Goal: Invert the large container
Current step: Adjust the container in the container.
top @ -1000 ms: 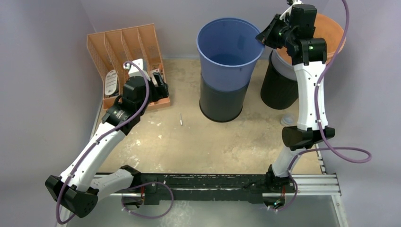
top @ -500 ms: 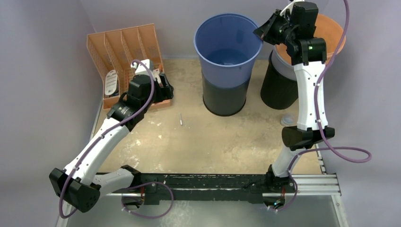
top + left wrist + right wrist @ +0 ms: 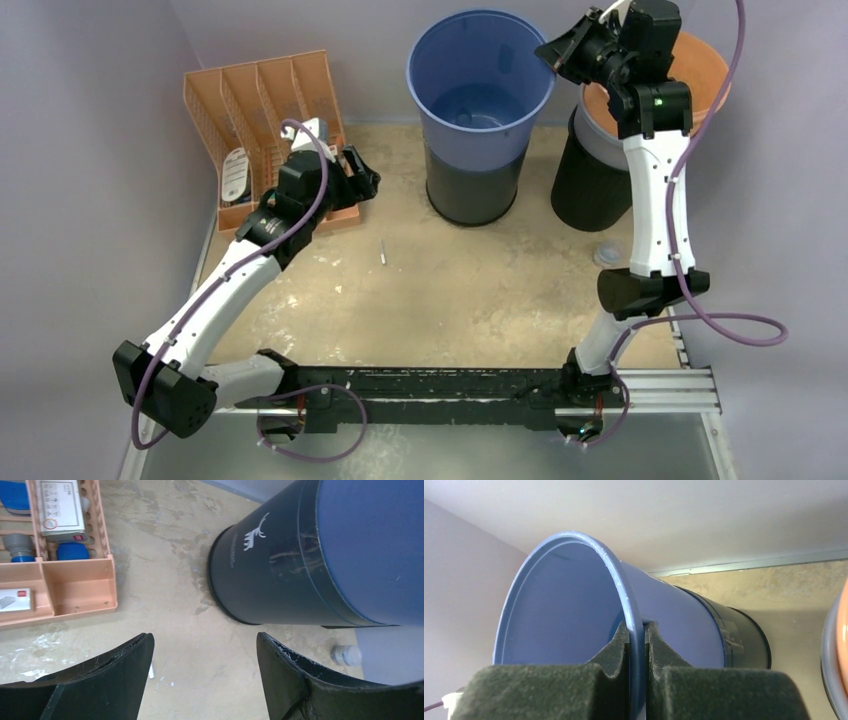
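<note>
Soft even overhead light, faint shadows, sharp focus.

The large blue plastic container was a matte mid-blue inside and out. Below the blue came a black cylindrical sleeve, printed with a small white deer emblem and a line of white lettering. The peach-orange plastic organiser tray had walls patterned with rows of small holes. The tabletop was mottled tan with pale whitish smears. A terracotta-orange round tub topped a grey-banded black bin. The left arm and right arm were white with black joints. The left gripper and right gripper were black, and the cables were purple.
</note>
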You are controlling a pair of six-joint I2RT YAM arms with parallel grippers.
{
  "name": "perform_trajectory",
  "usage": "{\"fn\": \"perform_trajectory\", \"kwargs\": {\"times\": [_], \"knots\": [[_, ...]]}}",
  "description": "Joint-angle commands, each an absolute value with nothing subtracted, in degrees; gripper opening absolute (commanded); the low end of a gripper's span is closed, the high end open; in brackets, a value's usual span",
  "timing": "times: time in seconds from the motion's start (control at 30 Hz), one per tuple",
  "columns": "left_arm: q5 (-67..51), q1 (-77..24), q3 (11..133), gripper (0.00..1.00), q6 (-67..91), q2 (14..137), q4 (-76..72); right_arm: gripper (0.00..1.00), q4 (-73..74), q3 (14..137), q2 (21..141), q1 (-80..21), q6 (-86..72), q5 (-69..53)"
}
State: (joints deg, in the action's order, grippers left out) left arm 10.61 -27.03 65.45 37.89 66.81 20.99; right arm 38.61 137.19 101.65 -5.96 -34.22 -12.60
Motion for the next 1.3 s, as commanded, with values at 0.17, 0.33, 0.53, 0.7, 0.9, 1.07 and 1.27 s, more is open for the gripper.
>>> {"fn": "perform_trajectory", "kwargs": {"times": [0.17, 0.33, 0.53, 0.7, 0.9, 1.07, 1.27], "knots": [[4.2, -27.2, 70.8, 0.74, 37.9, 69.8, 19.8, 0.0, 17.2, 141.7, 93.7, -6.2, -45.6, -21.9], [4.8, -27.1, 68.2, 0.75, 43.5, 68.8, 16.6, 0.0, 21.1, 141.1, 95.0, -5.9, -44.3, -20.9], [2.4, -27.2, 62.3, 0.73, 49.1, 67.2, 5.2, 0.0, 15.1, 133.4, 93.2, -6.0, -47.2, -22.3], [1.7, -27.2, 61.7, 0.69, 51.7, 68.4, 1.2, 0.0, 14.9, 132.5, 93.2, -6.0, -48.1, -21.9], [-0.9, -27.3, 59.5, 0.6, 56.7, 69.5, -5.1, 0.0, 13.6, 131.4, 93.4, -6.0, -48.9, -21.7], [-3.2, -27.6, 58.3, 0.5, 58.6, 71.9, -8.2, 0.0, 13.0, 131.4, 93.6, -6.0, -49.2, -21.8], [-4.7, -27.8, 58.0, 0.46, 59.8, 74.4, -11.2, 0.0, 12.2, 130.9, 93.8, -6.0, -49.7, -22.4]]}}
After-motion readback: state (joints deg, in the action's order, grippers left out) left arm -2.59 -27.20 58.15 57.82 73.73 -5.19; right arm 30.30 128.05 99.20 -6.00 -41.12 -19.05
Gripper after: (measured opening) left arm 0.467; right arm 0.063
